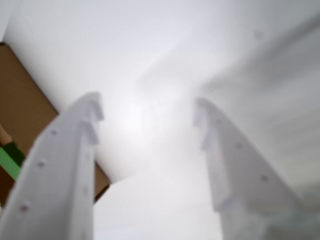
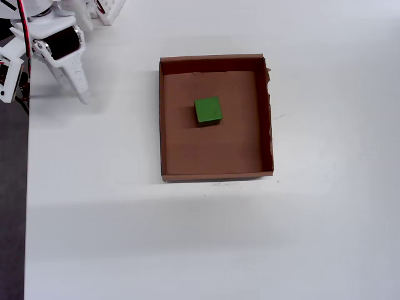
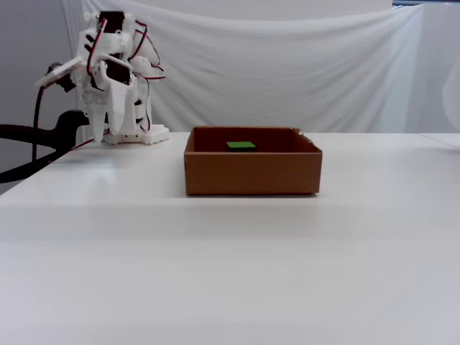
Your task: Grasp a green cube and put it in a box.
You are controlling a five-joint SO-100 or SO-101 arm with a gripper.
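The wrist view is blurred; left of the jaws, the brown cardboard box (image 1: 22, 107) and small green cube (image 1: 11, 159) are cut off.

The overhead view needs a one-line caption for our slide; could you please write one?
Green cube resting inside the cardboard box, with the open gripper apart at upper left.

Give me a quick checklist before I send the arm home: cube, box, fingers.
1. Cube inside the box: ok, it rests on the box floor near the middle in the overhead view.
2. Cube free of the gripper: ok, nothing between the fingers in the wrist view.
3. Gripper open: ok, a wide gap shows.
4. Arm clear of the box: ok, it stands off to the left in the overhead view.
5. Box walls intact: cannot tell, the right edge looks ragged.
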